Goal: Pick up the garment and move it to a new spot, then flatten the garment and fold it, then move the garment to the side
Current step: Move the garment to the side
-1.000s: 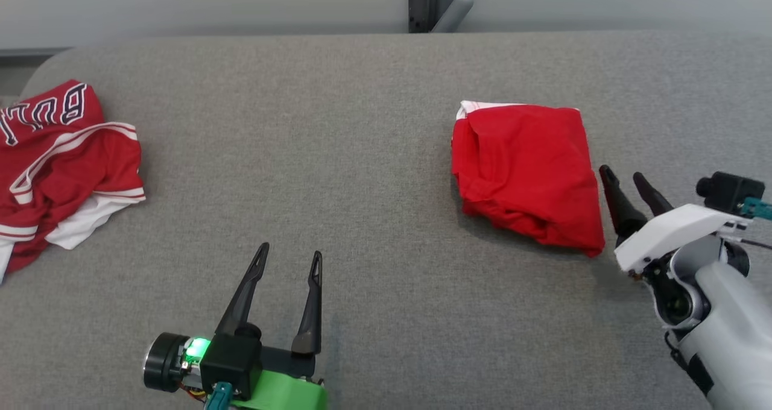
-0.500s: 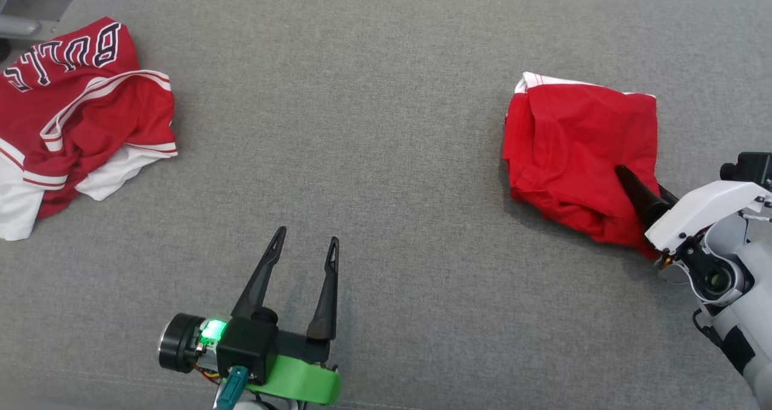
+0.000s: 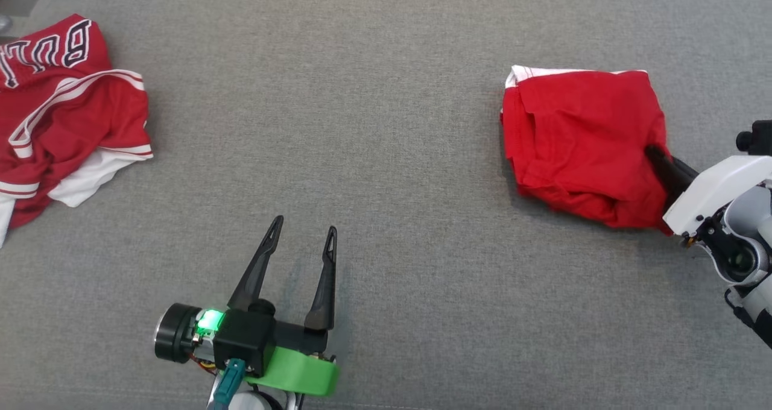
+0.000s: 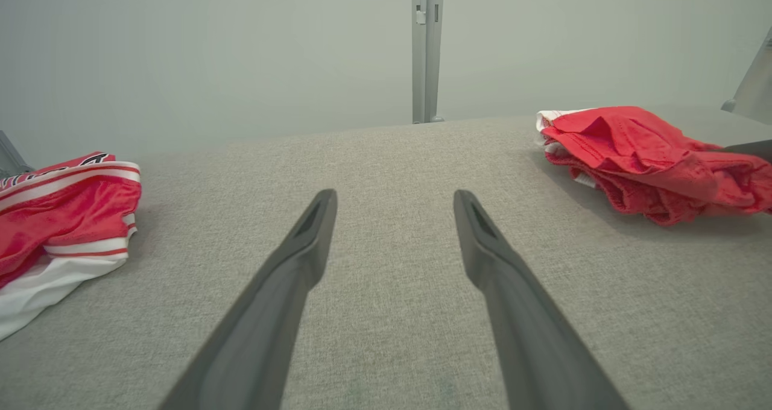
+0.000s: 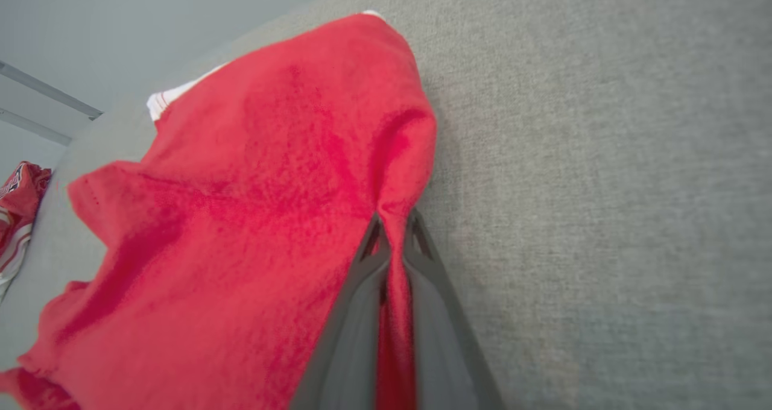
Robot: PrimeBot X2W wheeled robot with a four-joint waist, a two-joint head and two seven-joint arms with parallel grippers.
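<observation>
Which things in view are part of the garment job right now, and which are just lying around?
In the job: plain red garment, its edge pinched in the right gripper; grey surface it lies on.

Lying about: red-and-white lettered jersey at the far left, untouched; left gripper, open, holding nothing.

The only readable text is on the crumpled red-and-white basketball jersey (image 3: 66, 114) at the far left corner of the grey fabric surface (image 3: 362, 126). Dark, white-outlined capitals (image 3: 54, 51), upside down in the head view, spell "BUL"; further letters run off the frame.
</observation>
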